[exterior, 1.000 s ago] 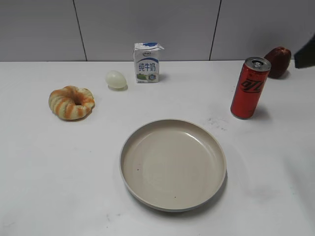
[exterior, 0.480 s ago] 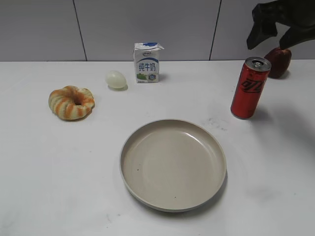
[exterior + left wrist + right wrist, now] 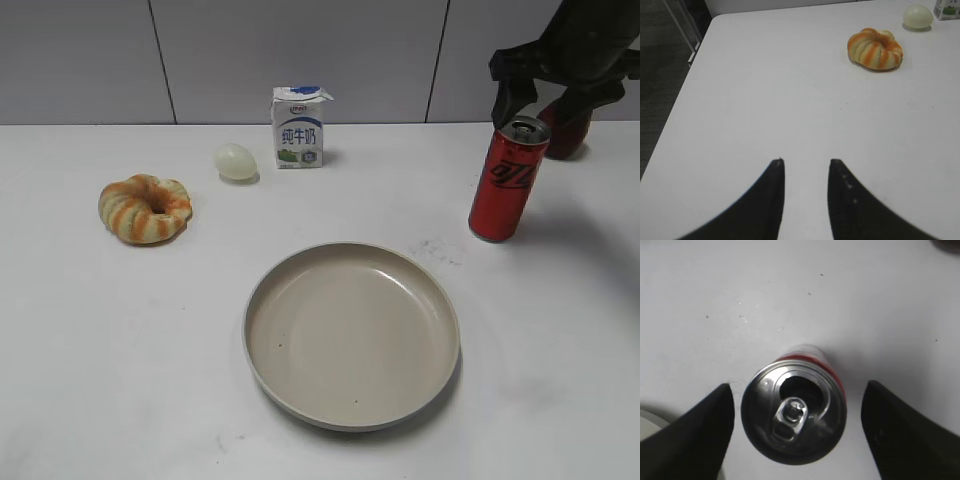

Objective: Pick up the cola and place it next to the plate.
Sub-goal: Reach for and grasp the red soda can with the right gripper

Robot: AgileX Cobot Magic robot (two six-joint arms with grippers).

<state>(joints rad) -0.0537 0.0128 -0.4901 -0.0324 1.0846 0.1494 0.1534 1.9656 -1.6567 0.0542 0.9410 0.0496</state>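
Observation:
The cola (image 3: 507, 180), a tall red can with a silver top, stands upright at the right of the table. From above in the right wrist view its opened top (image 3: 794, 410) shows. My right gripper (image 3: 537, 103) hangs open just above the can, one finger on each side of the top (image 3: 797, 390), not touching it. The beige plate (image 3: 352, 334) lies at the front middle, left of the can; its rim shows at the right wrist view's lower left corner (image 3: 646, 419). My left gripper (image 3: 806, 161) is open and empty over bare table, out of the exterior view.
A striped orange bread ring (image 3: 145, 208) lies at the left and also shows in the left wrist view (image 3: 875, 48). A pale egg (image 3: 236, 162) and a white-blue milk carton (image 3: 299, 127) stand at the back. A dark red fruit (image 3: 570, 128) sits behind the can. The table's left edge (image 3: 687, 95) is near.
My right arm has come in from the upper right and lowered until its open fingers straddle the can's top. The can and everything else have stayed put.

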